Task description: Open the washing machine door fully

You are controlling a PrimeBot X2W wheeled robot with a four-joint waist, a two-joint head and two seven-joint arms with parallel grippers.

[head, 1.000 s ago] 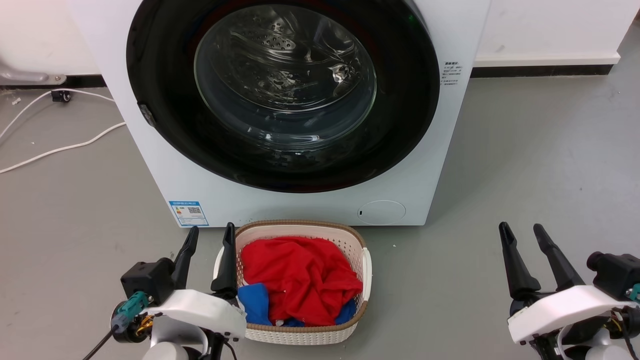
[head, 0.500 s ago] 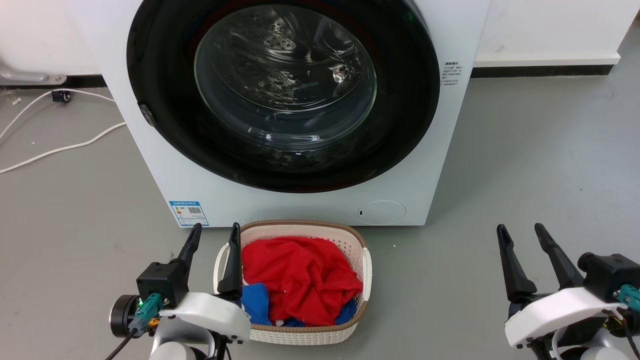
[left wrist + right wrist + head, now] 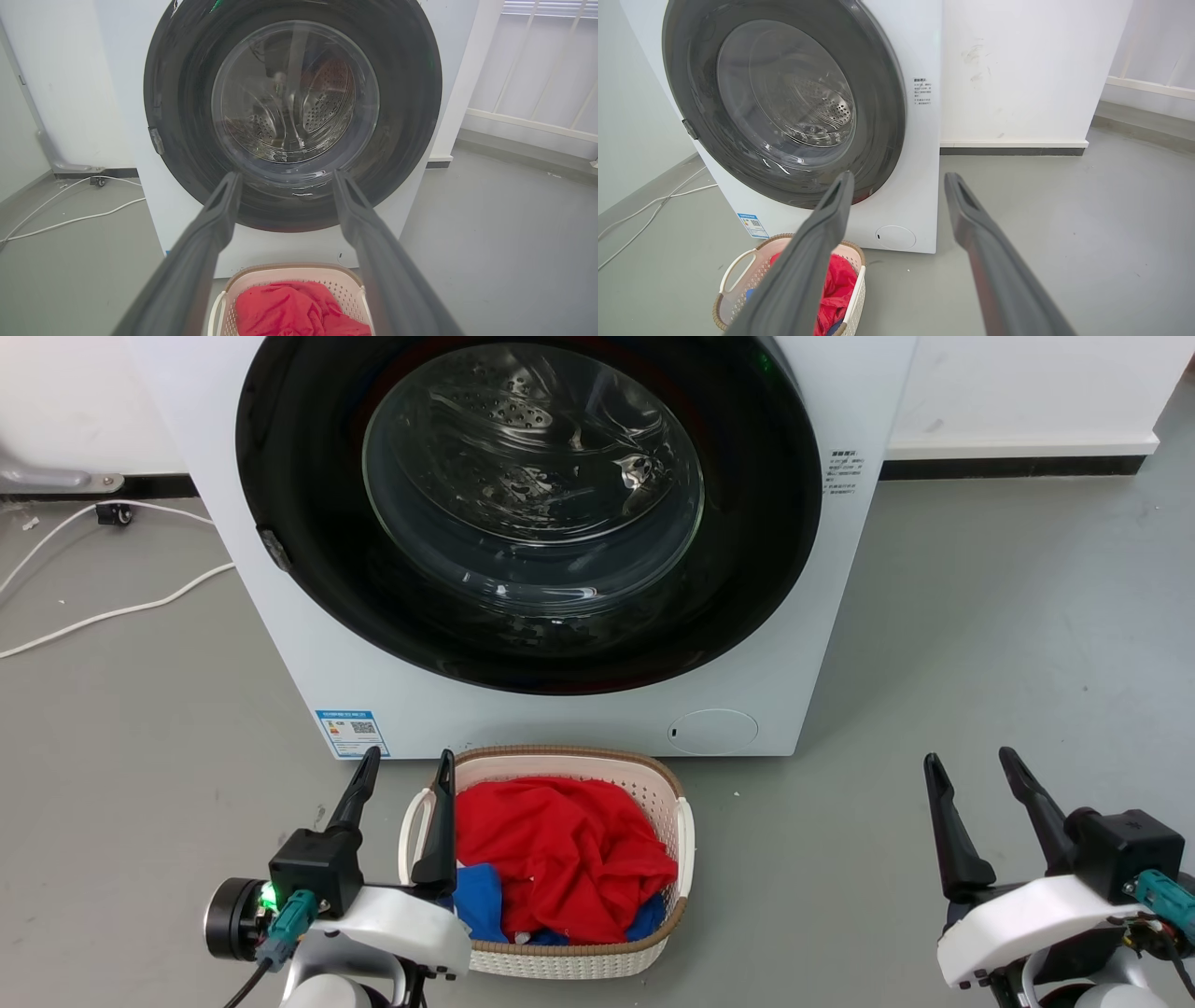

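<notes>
The washing machine door (image 3: 308,504) is a big glossy black ring with a bulging glass window; it lies flat against the white machine (image 3: 579,719), with a small latch tab at its left edge. The door (image 3: 182,93) faces the left wrist camera, and the right wrist view catches the door (image 3: 878,107) from the right. My left gripper (image 3: 408,763) hovers open beside the laundry basket, in front of the lower part of the door. My right gripper (image 3: 969,762) stands open over bare floor, right of the machine. In the wrist views the left gripper (image 3: 285,176) and right gripper (image 3: 899,177) hold nothing.
A white basket (image 3: 681,826) of red and blue clothes sits on the floor just before the machine. White cables (image 3: 112,611) run along the floor at the left. A small round white flap (image 3: 712,732) sits low on the front panel. Open grey floor lies to the right.
My left gripper has shifted a little right and turned at the wrist. The right gripper has twisted slightly. The door has not moved.
</notes>
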